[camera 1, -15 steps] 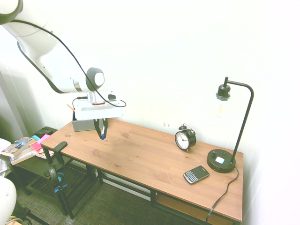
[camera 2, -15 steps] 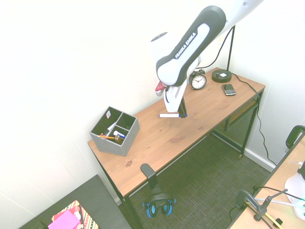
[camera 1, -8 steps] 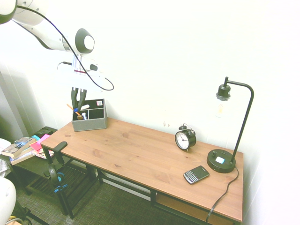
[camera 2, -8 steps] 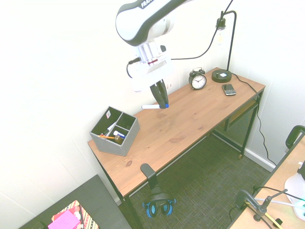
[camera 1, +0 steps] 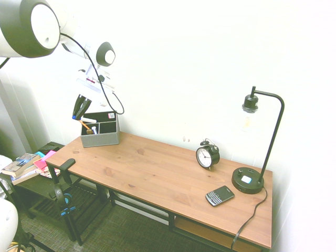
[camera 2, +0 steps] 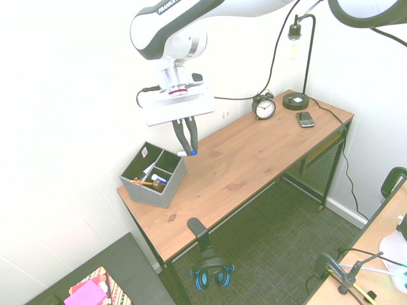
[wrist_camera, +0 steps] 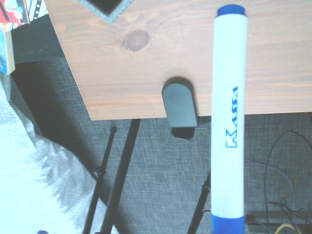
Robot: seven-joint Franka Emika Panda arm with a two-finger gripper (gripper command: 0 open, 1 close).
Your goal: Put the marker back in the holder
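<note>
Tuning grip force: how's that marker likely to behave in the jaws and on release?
The marker looks stiff: its barrel is straight though the gripper clamps it only near the blue end. Probably light, being small and slim. The smooth round barrel could slip or swivel, and would likely roll if dropped on the desk instead of the holder.

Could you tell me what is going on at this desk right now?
The white arm is carrying the marker in its shut tool, up in the air close to the grey holder at the desk's wall-side end. The marker is not in the holder yet. A clock, phone and lamp sit at the other end.
</note>
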